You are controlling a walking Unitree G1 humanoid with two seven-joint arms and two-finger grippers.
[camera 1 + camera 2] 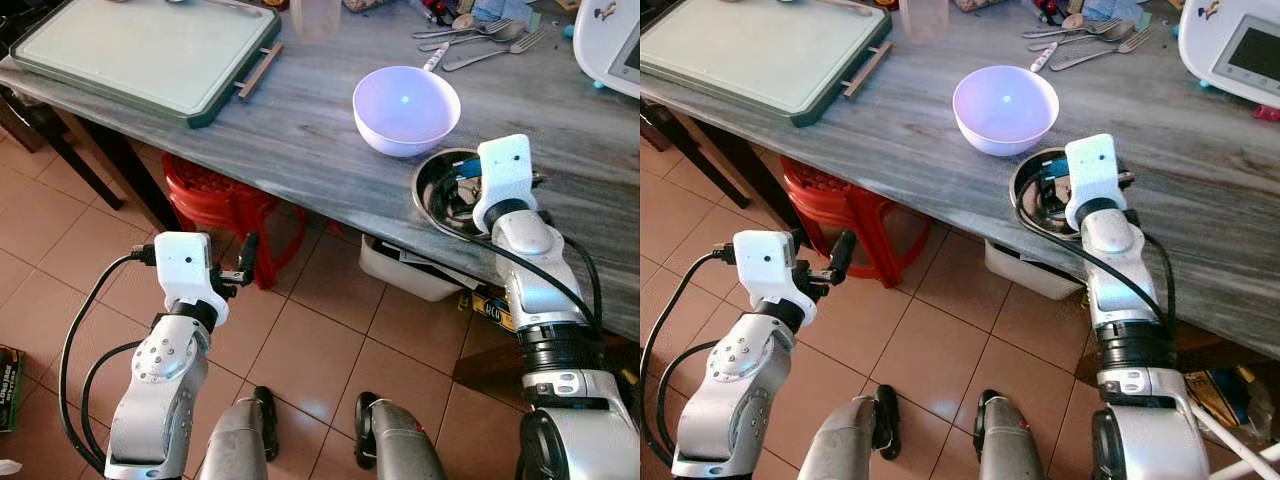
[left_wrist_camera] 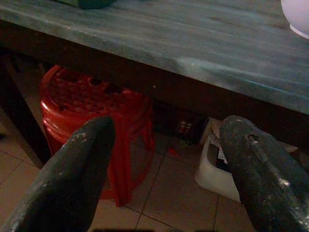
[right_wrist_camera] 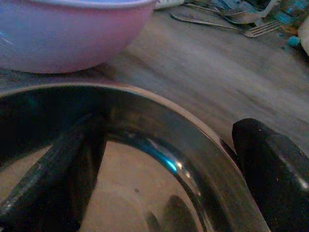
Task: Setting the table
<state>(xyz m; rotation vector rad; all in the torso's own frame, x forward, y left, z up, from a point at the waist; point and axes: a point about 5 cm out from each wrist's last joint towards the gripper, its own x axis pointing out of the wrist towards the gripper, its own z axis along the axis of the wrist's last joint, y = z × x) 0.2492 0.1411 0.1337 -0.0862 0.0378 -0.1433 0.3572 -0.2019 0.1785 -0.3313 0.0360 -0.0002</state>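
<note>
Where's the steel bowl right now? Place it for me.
The steel bowl sits at the table's near edge on the robot's right, just in front of the white bowl, the right gripper straddling its rim.

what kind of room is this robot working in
Probably a home kitchen or dining area: a long table carries bowls, forks and spoons and a big tray, with a red stool on the tiled floor.

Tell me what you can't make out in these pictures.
- Steel bowl: head views, its far side is covered by the right tool; a tight grip cannot be told.
- White appliance: cut off by the picture's edge.
- Cutlery: too small and far to count.
- White tub under the table: left wrist view, dark, contents unreadable.
</note>
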